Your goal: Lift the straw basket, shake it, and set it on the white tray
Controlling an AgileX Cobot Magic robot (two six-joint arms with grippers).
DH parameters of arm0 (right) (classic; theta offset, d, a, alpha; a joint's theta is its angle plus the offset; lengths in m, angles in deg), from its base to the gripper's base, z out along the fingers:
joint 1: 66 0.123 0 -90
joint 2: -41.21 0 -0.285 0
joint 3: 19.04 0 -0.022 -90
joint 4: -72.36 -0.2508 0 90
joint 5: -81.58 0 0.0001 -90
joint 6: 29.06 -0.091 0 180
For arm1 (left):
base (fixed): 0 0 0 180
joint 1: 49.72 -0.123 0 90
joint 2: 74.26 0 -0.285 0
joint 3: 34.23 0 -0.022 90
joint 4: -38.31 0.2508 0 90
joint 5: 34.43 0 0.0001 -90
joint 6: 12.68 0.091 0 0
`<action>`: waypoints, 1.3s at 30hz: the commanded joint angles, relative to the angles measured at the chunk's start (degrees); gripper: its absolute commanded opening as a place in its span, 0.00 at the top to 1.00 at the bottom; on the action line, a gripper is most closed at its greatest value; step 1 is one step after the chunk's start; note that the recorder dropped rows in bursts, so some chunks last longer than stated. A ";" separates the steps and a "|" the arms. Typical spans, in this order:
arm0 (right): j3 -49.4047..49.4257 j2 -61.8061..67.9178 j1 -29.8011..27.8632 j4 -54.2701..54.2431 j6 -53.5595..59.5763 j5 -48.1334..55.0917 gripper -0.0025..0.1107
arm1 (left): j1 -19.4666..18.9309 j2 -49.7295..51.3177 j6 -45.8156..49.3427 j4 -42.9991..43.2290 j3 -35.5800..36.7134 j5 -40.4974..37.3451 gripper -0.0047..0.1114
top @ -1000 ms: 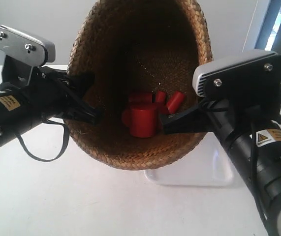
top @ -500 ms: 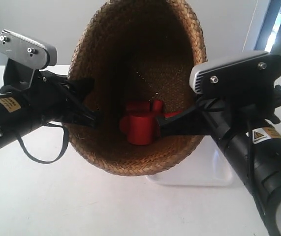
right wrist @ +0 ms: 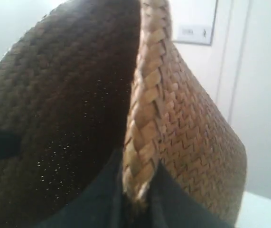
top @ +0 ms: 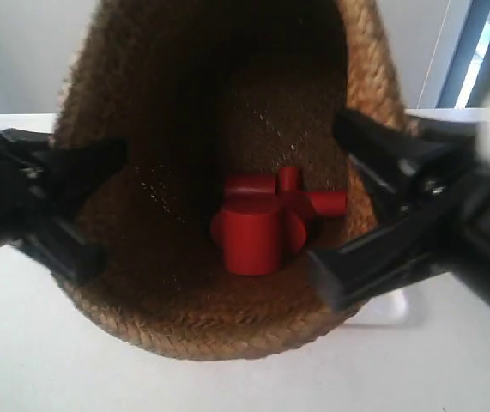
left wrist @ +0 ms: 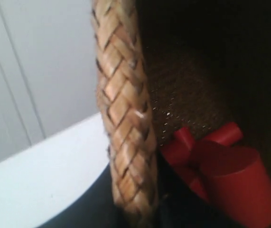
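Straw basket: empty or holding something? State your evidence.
Not empty: several red cylindrical blocks lie inside the straw basket, against its woven wall.

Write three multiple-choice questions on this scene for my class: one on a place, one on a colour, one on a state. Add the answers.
1. Where do the small blocks lie?
A. on the floor
B. inside the straw basket
C. on top of an arm

2. What colour are the blocks?
A. blue
B. green
C. red

3. How is the basket held?
A. its rim is clamped by the left gripper and the right gripper
B. it hangs from a hook
C. it stands free, with both grippers open

Answers:
1 B: the exterior view shows them against the woven inside of the basket.
2 C: they are plainly red in the exterior and left wrist views.
3 A: each wrist view shows dark fingers on either side of the braided rim.
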State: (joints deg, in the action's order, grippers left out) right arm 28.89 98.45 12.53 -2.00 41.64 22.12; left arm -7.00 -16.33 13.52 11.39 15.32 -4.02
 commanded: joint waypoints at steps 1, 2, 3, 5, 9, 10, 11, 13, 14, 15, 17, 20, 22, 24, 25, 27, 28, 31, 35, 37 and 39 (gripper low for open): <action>4.11 1.52 -4.12 11.96 -6.65 -10.50 0.98 | -0.31 3.42 7.03 -5.68 2.22 15.75 0.96; 5.15 5.19 -9.77 16.62 -13.39 -10.50 0.98 | -2.98 9.99 7.03 -7.61 0.23 17.83 0.96; 5.31 7.82 -14.34 18.96 -16.55 -10.50 0.98 | -5.54 15.40 9.70 -7.76 -2.21 16.35 0.96; 3.71 10.35 -21.73 19.07 -16.80 -10.50 0.98 | -5.57 17.99 8.69 -9.48 -6.09 8.50 0.96; 3.33 6.41 -22.43 15.71 -15.47 0.97 0.98 | -1.79 14.73 8.19 -3.76 -6.94 3.26 0.96; 3.33 5.92 -22.43 15.71 -15.47 2.39 0.98 | -1.66 14.37 8.19 -3.90 -6.94 4.36 0.96; 3.33 5.93 -22.43 15.71 -15.47 2.57 0.98 | -1.50 14.22 8.34 -4.36 -6.94 4.51 0.96; 3.33 6.08 -22.56 15.71 -15.35 2.91 0.98 | -1.50 14.22 8.44 -4.84 -6.94 3.95 0.96; 3.33 6.32 -22.56 15.71 -14.85 4.04 0.98 | -1.50 14.22 9.28 -5.93 -6.94 3.20 0.96; 3.33 6.51 -22.56 15.71 -14.31 5.57 0.98 | -1.50 14.22 10.17 -6.83 -6.94 2.18 0.96; 3.33 6.82 -22.56 15.12 -14.07 8.21 0.98 | -1.50 14.22 10.17 -6.96 -6.94 0.78 0.96; 3.33 6.68 -22.56 14.98 -13.52 9.91 0.98 | -1.50 14.00 10.06 -6.96 -6.94 0.59 0.96; 3.33 5.77 -22.28 15.52 -12.11 12.12 0.98 | -1.26 12.87 10.06 -6.56 -6.94 -0.72 0.96; 3.33 4.78 -21.53 15.79 -11.83 13.60 0.98 | -0.36 11.12 10.06 -5.79 -6.94 -1.78 0.96; 3.33 4.50 -21.26 15.79 -11.83 13.60 0.98 | 0.14 10.35 10.17 -5.79 -6.94 -1.78 0.96; 3.33 4.51 -21.47 16.05 -11.68 13.07 0.98 | 0.27 9.71 10.30 -5.79 -6.94 -1.11 0.96; 3.33 5.38 -21.84 15.95 -11.68 11.98 0.98 | 0.27 9.85 10.30 -5.79 -6.94 -0.22 0.96; 3.19 9.28 -25.13 15.95 -11.57 10.05 0.98 | -1.51 13.37 10.30 -5.79 -6.94 4.07 0.96; 2.44 14.42 -29.87 18.30 -15.00 9.64 0.98 | -3.45 19.63 9.42 -5.79 -6.94 9.55 0.96; 2.44 16.07 -30.99 21.17 -18.01 8.66 0.98 | -3.54 21.70 9.42 -5.79 -6.94 12.30 0.96; 2.44 16.46 -31.25 22.57 -18.50 7.41 0.98 | -3.54 22.22 9.54 -5.01 -6.94 14.83 0.96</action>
State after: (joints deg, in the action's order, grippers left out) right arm 32.03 114.41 -17.66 14.57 23.08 33.02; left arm -10.24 5.43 20.45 2.62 8.45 5.43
